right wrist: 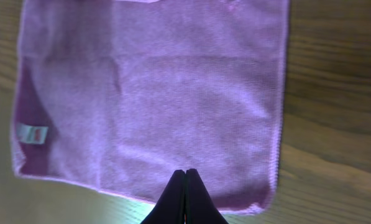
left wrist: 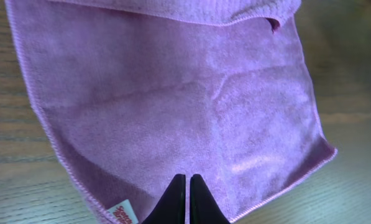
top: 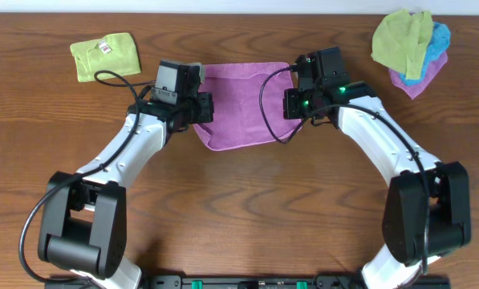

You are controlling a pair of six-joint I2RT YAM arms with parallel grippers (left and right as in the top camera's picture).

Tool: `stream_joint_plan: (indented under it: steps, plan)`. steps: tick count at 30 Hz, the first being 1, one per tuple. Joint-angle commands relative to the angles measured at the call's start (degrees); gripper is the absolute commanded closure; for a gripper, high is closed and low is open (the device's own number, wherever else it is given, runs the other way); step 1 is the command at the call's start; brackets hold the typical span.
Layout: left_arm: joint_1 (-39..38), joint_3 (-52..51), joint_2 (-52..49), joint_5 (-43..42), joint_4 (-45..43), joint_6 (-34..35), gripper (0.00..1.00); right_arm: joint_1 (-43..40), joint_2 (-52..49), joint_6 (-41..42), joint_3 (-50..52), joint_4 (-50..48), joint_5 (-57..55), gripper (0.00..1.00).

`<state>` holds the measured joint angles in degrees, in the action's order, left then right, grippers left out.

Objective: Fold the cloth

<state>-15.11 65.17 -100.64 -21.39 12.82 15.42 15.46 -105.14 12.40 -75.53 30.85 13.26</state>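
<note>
A dark brown, wood-grained table [top: 247, 201] filled nearly the whole overhead frame. Along the top edge ran a thin pale strip [top: 223, 5], wall or floor unclear. Soft, even light left a faint sheen on the wood.

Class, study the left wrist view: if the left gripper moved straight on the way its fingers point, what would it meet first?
The purple cloth: the left gripper, shut, points across it. How high it sits above the fabric is unclear. The wooden table lies beyond.
</note>
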Motion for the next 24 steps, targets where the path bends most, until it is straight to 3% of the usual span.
stream_joint_plan:
  steps: [1,11,24]
  plan:
    - [-0.2,0.1,-0.9,-1.7,-0.4,-0.1,0.94,1.0,-0.7,-1.0,-0.1,-0.5,-4.4,0.99]
    - [-2.9,0.1,-7.4,-1.5,-2.4,-0.2,0.94,1.8,-8.3,-1.3,-0.1,-1.7,-4.5,0.98]
    - [-4.7,0.1,-7.5,8.9,12.8,-1.3,0.94,1.8,-9.9,-1.4,-0.1,0.4,-6.4,0.99]
